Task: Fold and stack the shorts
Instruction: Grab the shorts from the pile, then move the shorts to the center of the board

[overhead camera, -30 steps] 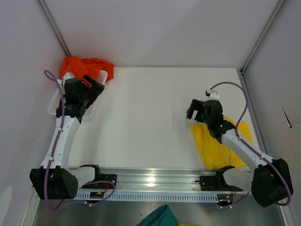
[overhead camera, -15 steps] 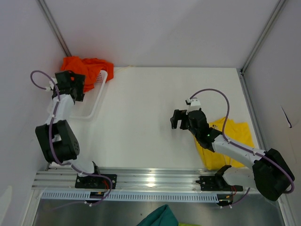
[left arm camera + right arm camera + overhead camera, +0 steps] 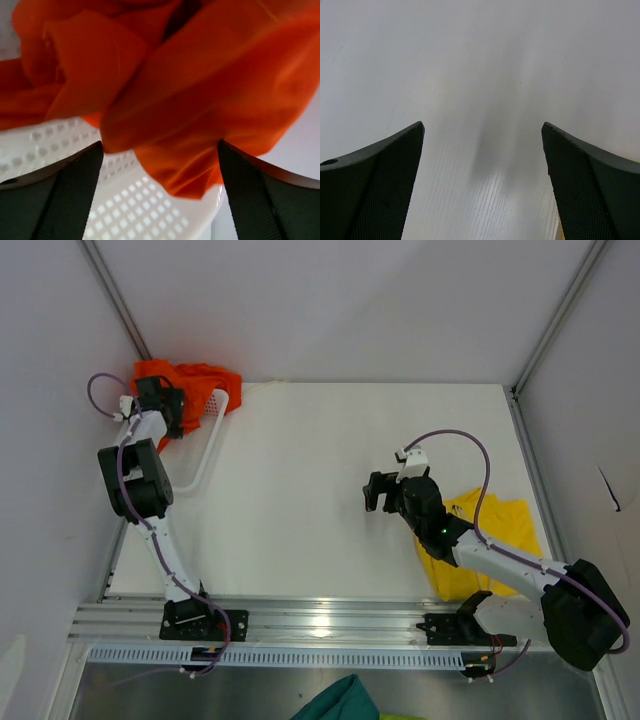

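The orange-red shorts (image 3: 198,379) lie crumpled at the far end of a white perforated basket (image 3: 207,452) in the back left corner. My left gripper (image 3: 165,408) is right over them and open. In the left wrist view the orange shorts (image 3: 190,90) fill the top, and a fold hangs down between the two dark fingers (image 3: 55,200) without being pinched. The yellow shorts (image 3: 492,540) lie flat on the table at the right, under my right forearm. My right gripper (image 3: 384,492) stands open to their left, over bare table (image 3: 480,75), holding nothing.
The basket's white rim and floor (image 3: 145,205) show under the orange fabric. A teal-green cloth (image 3: 340,700) lies below the rail at the near edge. Grey walls and metal posts close in the table at the back and both sides.
My left arm has swung back and down to the basket's far end, onto the orange shorts. My right gripper moved left off the yellow shorts, then held still.
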Controlling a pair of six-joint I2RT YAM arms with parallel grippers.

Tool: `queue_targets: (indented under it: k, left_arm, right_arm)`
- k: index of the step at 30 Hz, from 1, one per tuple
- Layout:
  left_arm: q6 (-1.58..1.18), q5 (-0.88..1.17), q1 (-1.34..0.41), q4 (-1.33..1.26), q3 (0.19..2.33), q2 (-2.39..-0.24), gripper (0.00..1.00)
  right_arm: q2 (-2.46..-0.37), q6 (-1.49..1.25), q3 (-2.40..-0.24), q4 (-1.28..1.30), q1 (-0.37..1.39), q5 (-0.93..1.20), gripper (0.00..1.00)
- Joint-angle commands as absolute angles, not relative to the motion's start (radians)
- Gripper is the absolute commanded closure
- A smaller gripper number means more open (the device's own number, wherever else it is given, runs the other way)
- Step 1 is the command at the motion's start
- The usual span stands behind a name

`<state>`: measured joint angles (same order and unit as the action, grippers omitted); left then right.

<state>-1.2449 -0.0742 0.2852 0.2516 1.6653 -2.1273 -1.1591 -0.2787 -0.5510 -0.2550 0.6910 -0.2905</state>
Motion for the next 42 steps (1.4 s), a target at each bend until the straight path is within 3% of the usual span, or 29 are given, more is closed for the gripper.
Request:
queue_targets:
  k: [1, 4, 5, 7, 8, 15, 20, 28, 31, 35, 38, 41, 42]
  left_arm:
    - [-1.275, -0.101, 0.293, 0.235, 1.753, -2.192, 0.07]
    - [-1.27, -0.078, 0.293, 0.137, 1.743, -2.22, 0.42]
    - [-1.266, -0.075, 0.293, 0.117, 1.744, -2.22, 0.63]
    - [-1.235, -0.069, 0.293, 0.063, 1.753, -2.209, 0.82]
    - [-1.224, -0.063, 0.291, 0.045, 1.765, -2.203, 1.0]
    - [-1.209, 0.093, 0.282, -0.138, 1.795, -2.091, 1.0]
    - [-1.158, 0.202, 0.183, -0.276, 1.83, -1.925, 1.0]
    - [-0.912, 0.195, -0.076, -0.316, 1.772, -1.559, 1.0]
    - [-0.77, 0.085, -0.199, -0.249, 1.792, -1.421, 1.0]
    - [-0.77, 0.068, -0.265, -0.195, 1.818, -1.309, 1.0]
    - [-0.813, 0.068, -0.275, -0.167, 1.746, -1.212, 1.0]
    - [-0.885, 0.043, -0.275, -0.167, 1.574, -1.071, 1.0]
    - [-0.902, 0.054, -0.279, -0.181, 1.422, -1.033, 1.0]
  right_arm:
    - [-1.137, -0.256, -0.545, -0.314, 0.695, -0.33, 0.01]
    - [-1.144, -0.255, -0.548, -0.322, 0.695, -0.321, 0.01]
    - [-1.146, -0.253, -0.549, -0.322, 0.695, -0.321, 0.01]
    - [-1.157, -0.253, -0.551, -0.324, 0.695, -0.318, 0.01]
    - [-1.158, -0.252, -0.554, -0.327, 0.693, -0.313, 0.0]
    - [-1.18, -0.244, -0.569, -0.322, 0.693, -0.293, 0.01]
    - [-1.174, -0.235, -0.569, -0.324, 0.692, -0.275, 0.01]
    - [-1.152, -0.226, -0.555, -0.331, 0.692, -0.276, 0.01]
    - [-1.149, -0.222, -0.554, -0.333, 0.692, -0.279, 0.01]
    - [-1.141, -0.222, -0.549, -0.333, 0.692, -0.291, 0.01]
    - [-1.103, -0.227, -0.529, -0.341, 0.69, -0.311, 0.01]
    - [-1.039, -0.229, -0.493, -0.362, 0.687, -0.339, 0.01]
    - [-1.025, -0.23, -0.483, -0.364, 0.687, -0.35, 0.0]
